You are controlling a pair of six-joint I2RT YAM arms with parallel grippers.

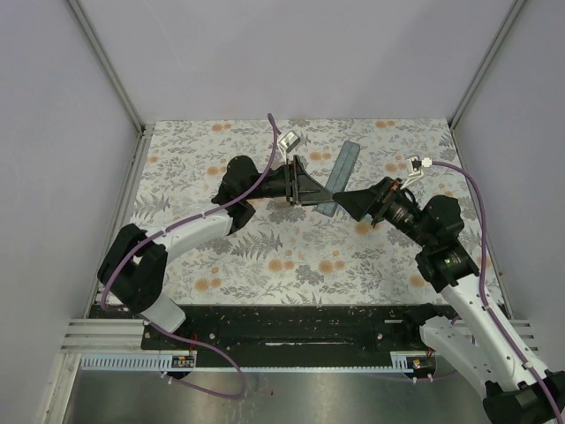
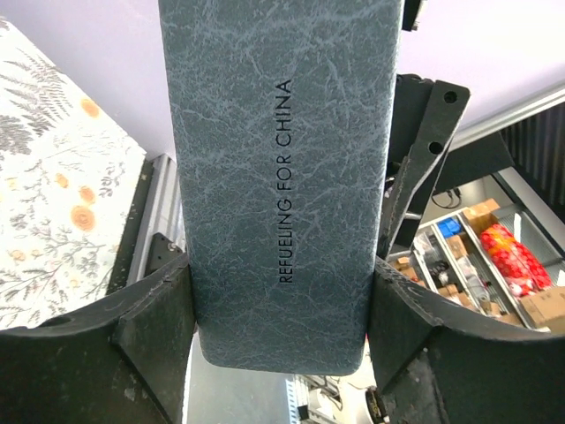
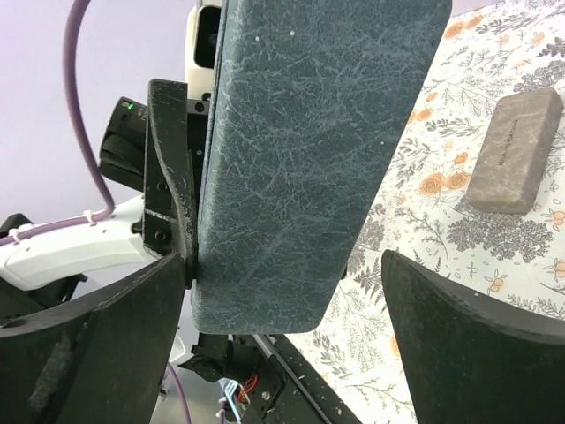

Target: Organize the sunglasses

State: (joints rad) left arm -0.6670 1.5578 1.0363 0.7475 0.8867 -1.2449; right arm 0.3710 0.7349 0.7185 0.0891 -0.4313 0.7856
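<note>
So, the sunglasses themselves don't show in any view. They aren't on the floral-print table cover (image 1: 265, 256) and neither hand has them. My guess is they're inside a case, but I can't tell.

What you can see is the slate-blue oblong case (image 2: 282, 177). It has a cracked-leather grain, rounded corners and small printed lettering down its face. The left gripper (image 1: 320, 187) is clamped across its width, with both fingers pressed on the long edges. It looks lifted off the table around the middle-far area. From above, its long axis runs mostly near-to-far, with the far end leaning a bit right.

The right gripper (image 1: 346, 203) comes in from the right at the case's near end, jaws spread wide and holding nothing. One finger sits right against the case's side and the other is well apart from it. It's the free hand and it's right beside the case, so I'd say anything involving the case opening falls to it.

There's also a tan oblong case (image 3: 516, 150), matte and pebbly-looking, lying flat on the table cover away from both hands.
</note>
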